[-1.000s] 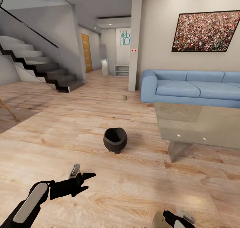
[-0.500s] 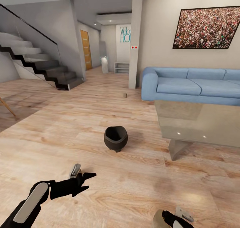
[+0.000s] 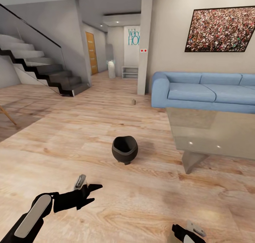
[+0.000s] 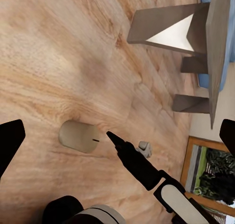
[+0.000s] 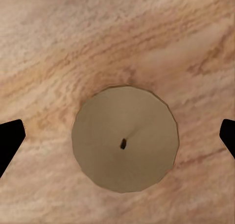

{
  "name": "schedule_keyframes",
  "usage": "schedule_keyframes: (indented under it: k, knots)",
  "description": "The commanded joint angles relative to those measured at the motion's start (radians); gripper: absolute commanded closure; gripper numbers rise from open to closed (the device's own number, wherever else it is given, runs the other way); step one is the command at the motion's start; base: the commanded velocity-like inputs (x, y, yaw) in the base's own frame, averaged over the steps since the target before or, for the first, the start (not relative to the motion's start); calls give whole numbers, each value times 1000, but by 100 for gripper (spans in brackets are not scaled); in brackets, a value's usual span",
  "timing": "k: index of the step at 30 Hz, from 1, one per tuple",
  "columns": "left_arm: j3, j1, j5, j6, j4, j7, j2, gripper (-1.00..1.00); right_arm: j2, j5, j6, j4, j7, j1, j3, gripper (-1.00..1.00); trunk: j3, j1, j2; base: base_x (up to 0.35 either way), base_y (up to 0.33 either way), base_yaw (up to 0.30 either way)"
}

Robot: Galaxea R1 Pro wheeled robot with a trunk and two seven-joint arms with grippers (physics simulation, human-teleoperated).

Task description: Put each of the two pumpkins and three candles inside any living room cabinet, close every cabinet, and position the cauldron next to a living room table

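1. Right gripper (image 5: 117,136) hangs straight above a candle (image 5: 125,138) standing on the wood floor (image 3: 141,204). Fingers spread wide, black tips at either side of the candle, nothing held. Looks lined up for a top-down pick.
2. That candle is upright: long axis vertical, wick end facing up at the wrist camera, so it reads as a round tan disc with a dark wick at centre. In the left wrist view the same candle (image 4: 79,136) shows as a stubby cylinder just below the right arm's finger tip.
3. Left gripper (image 3: 88,193) is out over bare floor, near the robot, fingers apart, empty. Probably just parked clear of the right arm.
4. Cauldron (image 3: 124,149) sits on the floor further out, mouth up and tipped slightly toward the camera, resting on small feet. It is near the corner of the glass surface of the table (image 3: 212,136) but apart from it, with a strip of floor between. Judged: maybe close enough to count as next to it, not sure.
5. A second candle (image 3: 133,101) stands upright on the floor far off, near the pillar (image 3: 145,40) and the blue sofa (image 3: 205,94).
6. Stairs (image 3: 46,72) at far left.
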Motion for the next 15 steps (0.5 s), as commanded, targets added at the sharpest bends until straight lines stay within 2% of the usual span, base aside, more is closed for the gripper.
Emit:
schedule_keyframes:
  k: [1, 9, 15]
  knots:
    - [-1, 0, 1, 1, 0, 0, 0, -100, -1, -9, 1, -2, -6, 0, 9, -100, -1, 0, 0, 192, 18, 0]
    - [-5, 0, 1, 1, 0, 0, -1, -100, -1, -9, 1, -2, -6, 1, 9, -100, -1, 0, 0, 86, 1, 0]
    - [-6, 0, 2, 1, -2, 0, 2, -100, -1, -9, 1, -2, -6, 1, 9, -100, -1, 0, 0, 21, -3, 0]
